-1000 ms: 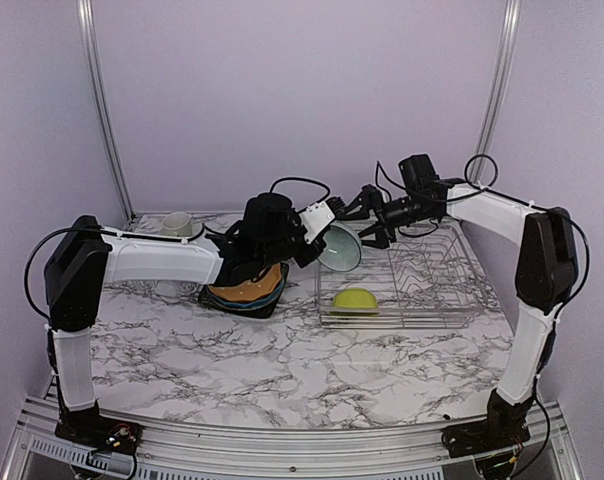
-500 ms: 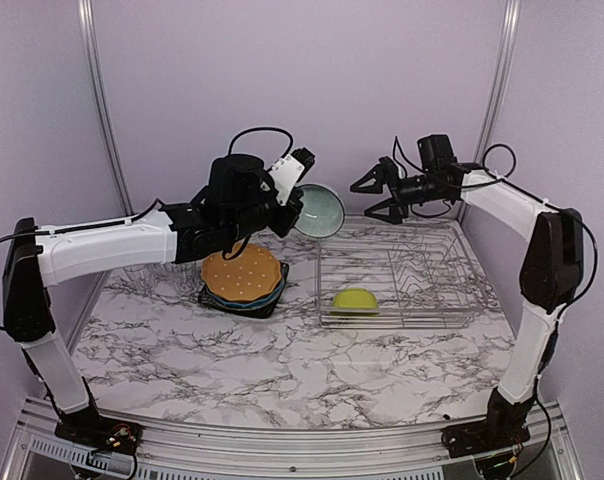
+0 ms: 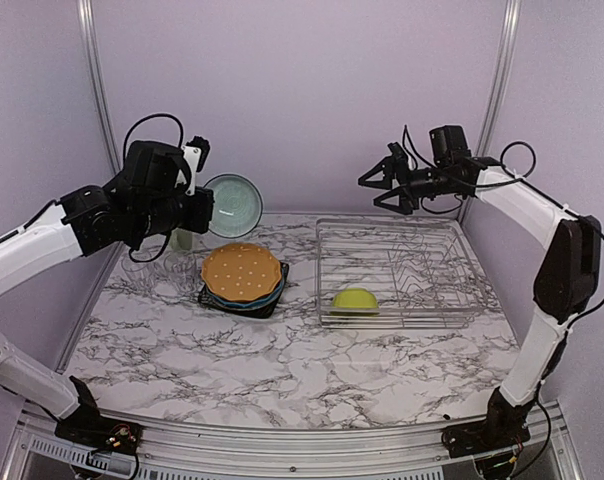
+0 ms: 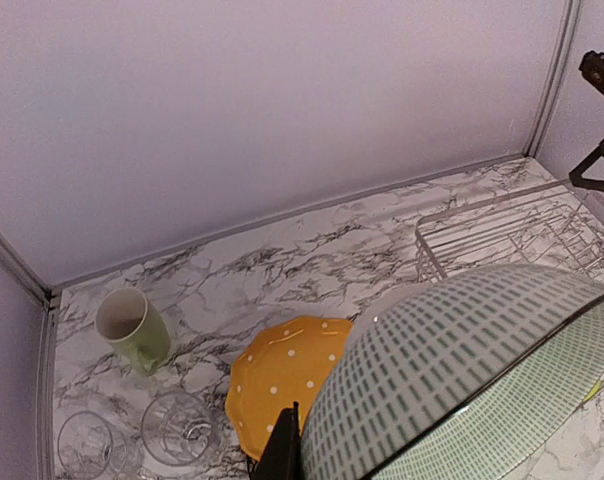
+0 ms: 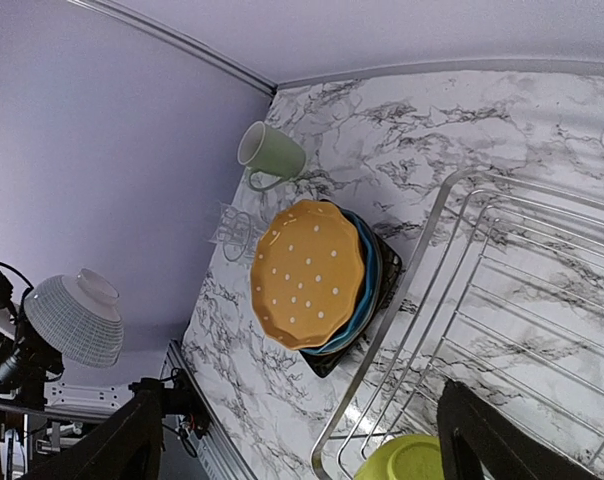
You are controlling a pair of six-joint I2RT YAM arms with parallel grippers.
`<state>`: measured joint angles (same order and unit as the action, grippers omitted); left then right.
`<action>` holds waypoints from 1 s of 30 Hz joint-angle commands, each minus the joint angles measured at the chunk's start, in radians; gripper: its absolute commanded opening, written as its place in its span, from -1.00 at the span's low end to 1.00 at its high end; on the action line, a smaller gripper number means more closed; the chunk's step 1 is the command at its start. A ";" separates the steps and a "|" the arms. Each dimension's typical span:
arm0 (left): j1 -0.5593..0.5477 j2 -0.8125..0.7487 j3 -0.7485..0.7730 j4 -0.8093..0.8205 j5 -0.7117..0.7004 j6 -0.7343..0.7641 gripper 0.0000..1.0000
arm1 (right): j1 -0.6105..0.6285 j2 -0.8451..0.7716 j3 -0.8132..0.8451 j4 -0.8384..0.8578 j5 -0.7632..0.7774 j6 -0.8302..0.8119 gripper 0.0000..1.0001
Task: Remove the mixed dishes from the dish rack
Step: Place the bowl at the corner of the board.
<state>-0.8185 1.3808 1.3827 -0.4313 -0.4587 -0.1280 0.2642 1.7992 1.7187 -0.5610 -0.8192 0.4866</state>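
Marbled surface (image 3: 282, 370) with the dish rack (image 3: 427, 268) at right, the lime green bowl (image 3: 354, 299) in its near-left corner. Left arm (image 3: 42, 240) bent high over the far-left corner, its hand (image 3: 204, 207) clamped on the small white bowl (image 3: 234, 203), held tilted in the air. Right arm (image 3: 527, 200) extended above the rack's far edge, its hand (image 3: 375, 193) spread wide and empty.

The white bowl (image 4: 462, 380) is hiding most of the left fingers (image 4: 282, 458). The orange plate (image 5: 307, 275) is covering the blue plate (image 5: 368, 280). The edge is cutting off the green bowl (image 5: 407, 462).
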 commanded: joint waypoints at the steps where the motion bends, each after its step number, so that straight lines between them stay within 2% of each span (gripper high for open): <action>1: 0.066 -0.162 -0.142 -0.162 0.003 -0.213 -1.00 | -0.001 -0.035 -0.046 0.024 0.025 -0.034 0.84; 6: 0.132 -0.327 -0.308 -0.239 0.056 -0.294 -1.00 | 0.011 -0.047 -0.082 0.019 0.041 -0.072 0.84; 14: 0.243 -0.417 -0.466 -0.328 0.159 -0.398 -1.00 | 0.024 -0.053 -0.094 -0.035 0.079 -0.128 0.84; 20: 0.324 -0.377 -0.560 -0.333 0.222 -0.447 -1.00 | 0.024 -0.055 -0.093 -0.069 0.089 -0.166 0.83; 30: 0.445 -0.232 -0.644 -0.235 0.347 -0.485 -1.00 | 0.029 -0.089 -0.083 -0.134 0.130 -0.270 0.80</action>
<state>-0.4107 1.1095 0.7513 -0.7532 -0.1783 -0.5800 0.2829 1.7626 1.6238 -0.6456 -0.7250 0.2844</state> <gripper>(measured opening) 0.046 0.901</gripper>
